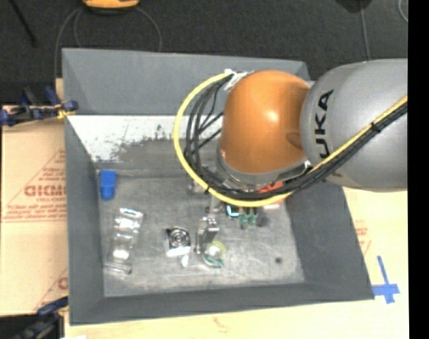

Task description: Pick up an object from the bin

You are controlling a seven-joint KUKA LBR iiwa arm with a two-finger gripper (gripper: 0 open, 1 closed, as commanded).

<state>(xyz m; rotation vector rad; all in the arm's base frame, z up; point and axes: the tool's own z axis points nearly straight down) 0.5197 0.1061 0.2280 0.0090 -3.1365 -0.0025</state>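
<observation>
I see the claw [208, 243] hanging low over the middle of the grey metal bin [83, 210]. Its tip is right by a small round pale-green and white thing [215, 253] that lies on the bin floor, toward the near wall. Whether the claw is released or clenched I cannot tell.

The round thing looks light and stiff (plastic, I would guess). It would likely skid on the bare metal, so I would grip it straight down across its width.

Just to its left sits a small black-and-silver metal piece [177, 239], with a white scrap [184, 261] at its near edge. Both are close enough to get nudged.

The orange dome of the wrist [260, 122] and its looped cables hide the claw's upper part and the floor beneath. Further left, a clear plastic piece [124, 237] is hard to make out against the grey. A small blue block [107, 182] stands well apart, near the left wall.
</observation>
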